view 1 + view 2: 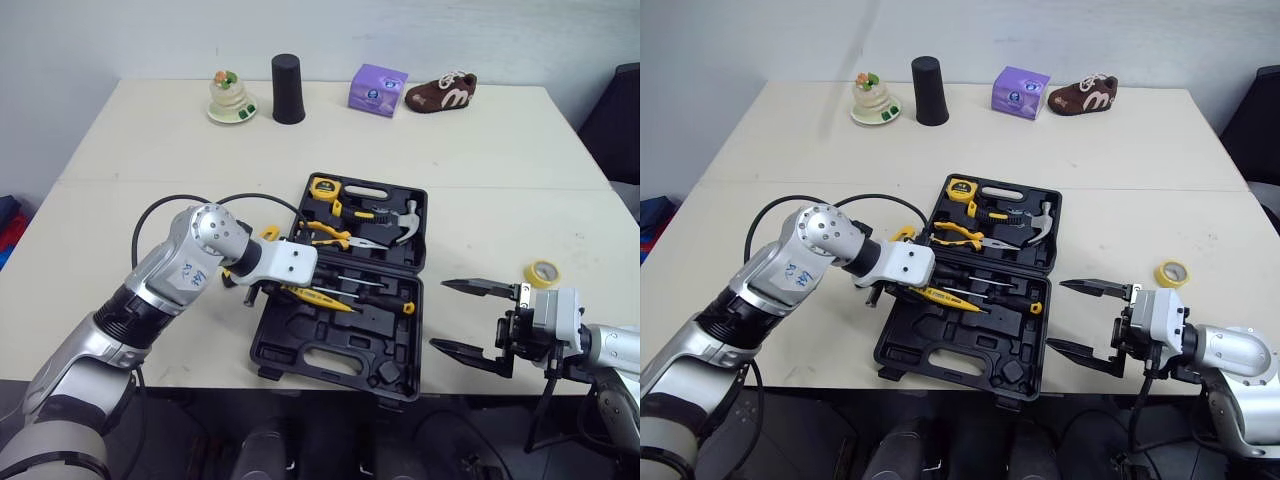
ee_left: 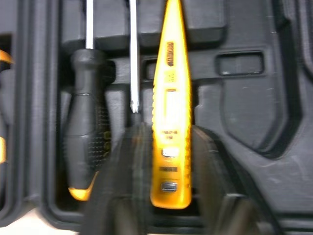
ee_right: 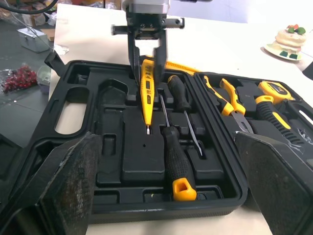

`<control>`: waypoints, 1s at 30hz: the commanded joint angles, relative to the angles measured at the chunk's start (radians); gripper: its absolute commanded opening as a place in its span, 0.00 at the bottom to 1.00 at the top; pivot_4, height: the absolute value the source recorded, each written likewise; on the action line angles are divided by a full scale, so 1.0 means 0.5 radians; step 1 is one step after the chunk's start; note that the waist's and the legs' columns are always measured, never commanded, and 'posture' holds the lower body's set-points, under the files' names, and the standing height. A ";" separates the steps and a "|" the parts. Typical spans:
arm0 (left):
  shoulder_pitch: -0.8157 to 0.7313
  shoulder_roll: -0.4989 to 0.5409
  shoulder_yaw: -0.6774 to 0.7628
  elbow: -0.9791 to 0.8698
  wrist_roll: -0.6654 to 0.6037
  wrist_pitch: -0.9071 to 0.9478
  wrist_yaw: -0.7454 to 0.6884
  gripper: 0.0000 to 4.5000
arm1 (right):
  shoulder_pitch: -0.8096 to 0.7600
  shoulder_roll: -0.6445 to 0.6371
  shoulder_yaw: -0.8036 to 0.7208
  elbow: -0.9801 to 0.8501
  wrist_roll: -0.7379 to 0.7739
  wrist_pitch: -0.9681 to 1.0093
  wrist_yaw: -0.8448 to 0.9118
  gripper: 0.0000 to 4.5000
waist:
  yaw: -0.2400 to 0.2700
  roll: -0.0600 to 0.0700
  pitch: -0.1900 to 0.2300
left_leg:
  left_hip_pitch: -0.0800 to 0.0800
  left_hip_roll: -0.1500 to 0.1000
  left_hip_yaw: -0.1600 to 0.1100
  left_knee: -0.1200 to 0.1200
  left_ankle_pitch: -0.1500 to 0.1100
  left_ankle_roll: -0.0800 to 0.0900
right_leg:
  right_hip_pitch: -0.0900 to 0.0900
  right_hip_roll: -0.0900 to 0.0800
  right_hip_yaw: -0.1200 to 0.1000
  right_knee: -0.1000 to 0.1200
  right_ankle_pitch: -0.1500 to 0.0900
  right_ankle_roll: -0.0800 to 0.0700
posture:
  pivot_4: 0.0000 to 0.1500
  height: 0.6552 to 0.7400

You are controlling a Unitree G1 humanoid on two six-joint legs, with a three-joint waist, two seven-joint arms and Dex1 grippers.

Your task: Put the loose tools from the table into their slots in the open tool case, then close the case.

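Tool case [image 1: 290,335] lies open on the counter [image 1: 150,130], with a hammer [image 1: 405,215] and pliers [image 1: 330,235] in its far half. The left jaws are partly open around a yellow tester [image 1: 318,298] over the near half. The right jaws gape wide just beside the case, near a yellow tape roll [image 1: 541,272].

In the left wrist view the jaws straddle the tester's butt end, with a black-handled screwdriver [image 2: 85,122] alongside.

In the right wrist view the wide-spread jaws frame the case. Whether the tester touches the tray cannot be told.
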 commanded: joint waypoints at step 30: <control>0.505 -0.429 0.509 0.532 -0.522 -0.872 0.025 0.01 | 0.008 0.066 -0.011 0.180 -0.053 -0.201 0.096 1.00 | -0.001 0.000 0.000 | 0.000 -0.002 -0.002 0.008 -0.001 0.002 | 0.002 -0.003 -0.002 0.007 0.000 0.000 | 1.00 1.00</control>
